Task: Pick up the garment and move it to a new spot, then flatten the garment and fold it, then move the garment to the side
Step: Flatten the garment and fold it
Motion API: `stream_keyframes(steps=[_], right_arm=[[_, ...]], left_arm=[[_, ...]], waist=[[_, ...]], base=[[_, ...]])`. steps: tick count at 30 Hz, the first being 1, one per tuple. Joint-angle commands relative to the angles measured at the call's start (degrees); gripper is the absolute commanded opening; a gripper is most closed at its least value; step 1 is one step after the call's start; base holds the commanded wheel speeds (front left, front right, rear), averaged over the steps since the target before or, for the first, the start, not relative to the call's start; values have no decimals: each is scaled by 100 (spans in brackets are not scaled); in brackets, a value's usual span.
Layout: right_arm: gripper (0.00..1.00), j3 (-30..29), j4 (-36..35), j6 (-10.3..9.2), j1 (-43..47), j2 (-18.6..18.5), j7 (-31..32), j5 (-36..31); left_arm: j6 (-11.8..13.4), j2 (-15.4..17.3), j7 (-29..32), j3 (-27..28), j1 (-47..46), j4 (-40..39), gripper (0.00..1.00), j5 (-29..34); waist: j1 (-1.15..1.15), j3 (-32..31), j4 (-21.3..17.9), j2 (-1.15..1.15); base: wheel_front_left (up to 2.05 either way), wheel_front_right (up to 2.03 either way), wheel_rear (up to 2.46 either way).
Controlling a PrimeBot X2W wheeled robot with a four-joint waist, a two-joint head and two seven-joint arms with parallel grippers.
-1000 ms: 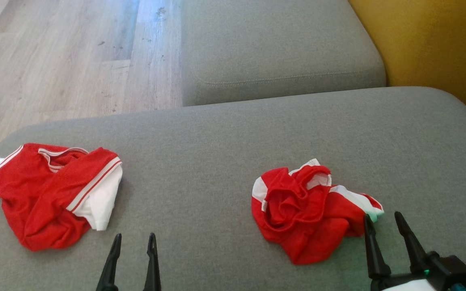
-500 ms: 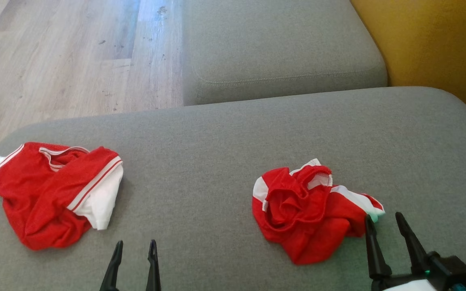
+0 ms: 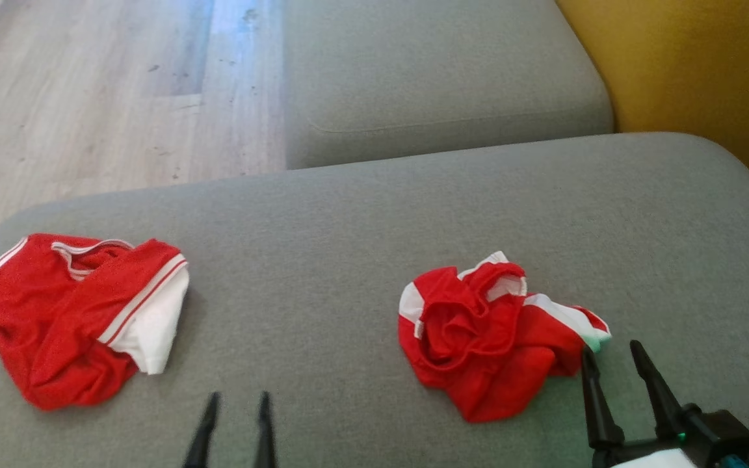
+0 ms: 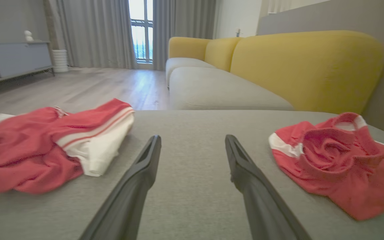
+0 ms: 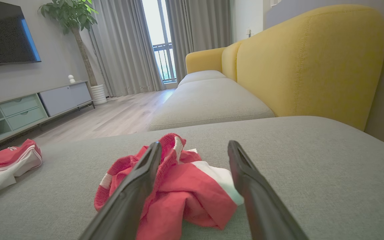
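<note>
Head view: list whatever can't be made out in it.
Left gripper: fingers motion-blurred, cut off by the bottom edge.
Left garment: white end cut off by the left edge.
Right garment: bunched up; its own folds hide its shape.
Right gripper: base cut off by the bottom edge.

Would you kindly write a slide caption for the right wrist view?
Open right gripper aimed at a crumpled red-and-white garment on the grey sofa cushion.
</note>
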Motion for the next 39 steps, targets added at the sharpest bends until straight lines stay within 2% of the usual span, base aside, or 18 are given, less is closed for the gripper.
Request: stream_keyframes(steps=[1, 4, 10, 16, 20, 24, 32, 39], right_arm=[[100, 186, -219, 44, -262, -30, -62, -63], [100, 259, -274, 44, -320, -34, -62, -82], [100, 382, -366, 44, -463, -142, -62, -98], [100, 437, -408, 44, -547, -221, -62, -96], [100, 494, -425, 44, -625, -234, -62, -85], [100, 558, -454, 44, -730, -208, -62, -61], [100, 605, -446, 44, -937, -141, -62, -32], [100, 602, -450, 44, -1116, -104, -62, -16]], left_arm=[[-56, -52, -55, -21, -468, -22, 100, -116], [-140, -52, -30, -446, -815, 325, 100, -369], [-218, -52, 834, -1535, -1966, 784, 100, -918], [-210, -52, 1653, -2457, -2882, 874, 100, -1461], [-90, -52, 2130, -2998, -3498, 931, 100, -1917], [0, -52, 2300, -3270, -4018, 1113, 100, -2381], [215, -52, 2402, -3546, -4947, 2051, 100, -2638], [346, -52, 2410, -3870, -5480, 2483, 100, -2876]], waist=[[0, 54, -113, 0], [0, 143, -313, 0], [0, 407, -798, 0], [0, 605, -1171, 0], [0, 786, -1449, 0], [0, 1036, -1666, 0], [0, 1373, -1854, 0], [0, 1593, -1898, 0]], base=[[0, 0, 0], [0, 0, 0], [0, 0, 0], [0, 0, 0], [0, 0, 0], [0, 0, 0], [0, 0, 0], [0, 0, 0]])
